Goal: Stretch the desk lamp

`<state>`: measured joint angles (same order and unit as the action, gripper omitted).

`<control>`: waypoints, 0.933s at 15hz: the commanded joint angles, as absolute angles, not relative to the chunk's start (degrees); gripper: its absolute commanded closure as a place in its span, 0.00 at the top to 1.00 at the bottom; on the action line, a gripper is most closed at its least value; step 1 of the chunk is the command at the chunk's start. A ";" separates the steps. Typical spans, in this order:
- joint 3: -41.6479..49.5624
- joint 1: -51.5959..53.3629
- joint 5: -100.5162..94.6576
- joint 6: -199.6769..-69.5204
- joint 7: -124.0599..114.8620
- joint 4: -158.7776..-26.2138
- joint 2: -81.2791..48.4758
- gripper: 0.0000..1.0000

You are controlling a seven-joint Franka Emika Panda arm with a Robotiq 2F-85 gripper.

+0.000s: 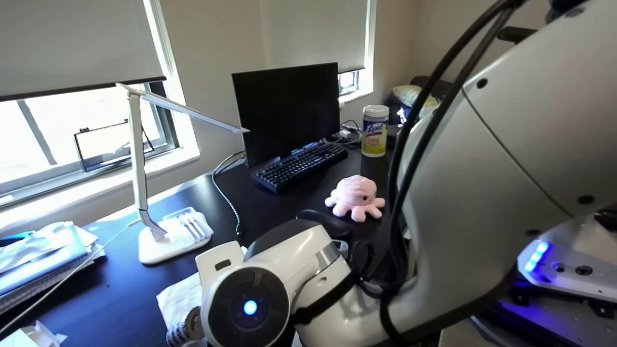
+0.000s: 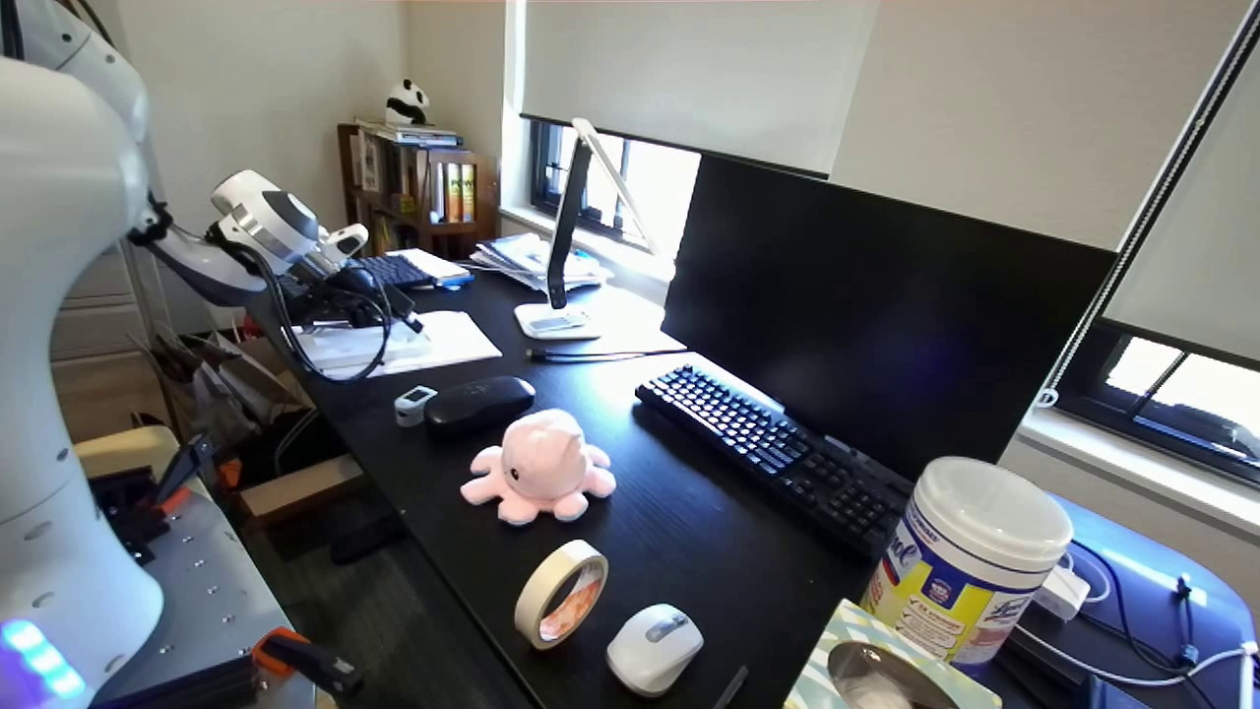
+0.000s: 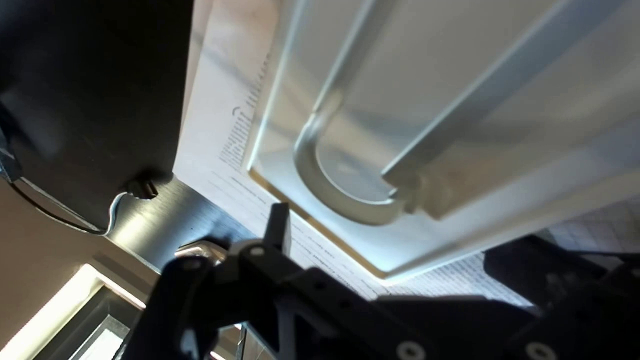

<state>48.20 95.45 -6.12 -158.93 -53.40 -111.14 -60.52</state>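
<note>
Lamp [image 1: 138, 159] | long axis near-upright | head [image 1: 193, 112] slopes down toward monitor [image 1: 289, 111] | tool [image 2: 372, 307] spread wide

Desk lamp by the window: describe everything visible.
White slim desk lamp, plastic-looking, on the black desk. Flat rectangular base with rounded corners, bearing a small tray-like piece. Thin post, pale on one face, dark on another, jointed near the base. At the top, a hinged bar head slopes down toward the black flat monitor. Can't tell if lit. Black two-finger gripper is clear of it.
</note>
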 commanded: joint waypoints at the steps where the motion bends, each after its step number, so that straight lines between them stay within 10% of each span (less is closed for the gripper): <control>1: 48.32 95.37 -7.32 -158.76 -53.43 -110.92 -60.85 1.00; 14: 73.36 100.11 -20.64 -142.39 -35.89 -111.58 -36.77 1.00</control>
<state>69.28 96.45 -17.31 -146.19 -40.98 -108.59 -46.30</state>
